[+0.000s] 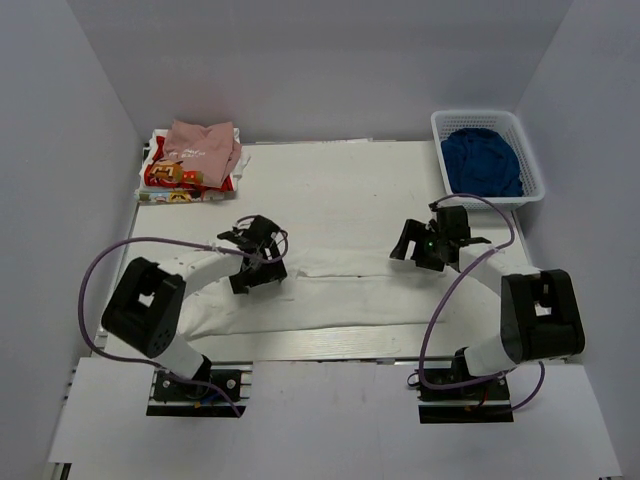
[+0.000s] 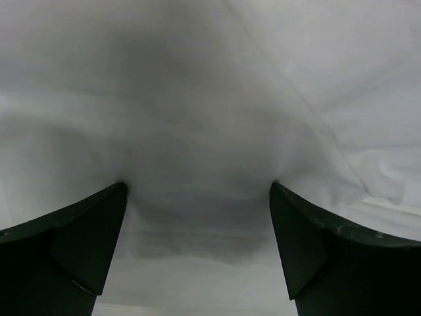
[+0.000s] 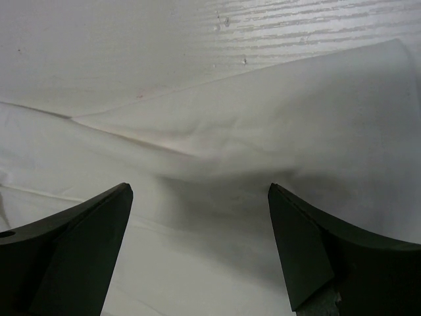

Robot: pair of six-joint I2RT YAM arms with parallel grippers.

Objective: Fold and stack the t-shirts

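Observation:
A large white t-shirt (image 1: 330, 290) lies folded into a long band across the near table; its print is hidden. My left gripper (image 1: 262, 262) is open just over its left part, white cloth (image 2: 197, 164) between the fingers (image 2: 85, 243). My right gripper (image 1: 420, 250) is open over the band's right end, where the white cloth (image 3: 217, 151) and its folded edge show between the fingers (image 3: 309, 250). A pale pink shirt (image 1: 203, 146) lies on top of one with a red-yellow print (image 1: 175, 178) at the far left.
A white basket (image 1: 487, 122) with dark blue cloth (image 1: 482, 160) stands at the far right. Grey walls close in the left, right and back. Purple cables loop beside both arms.

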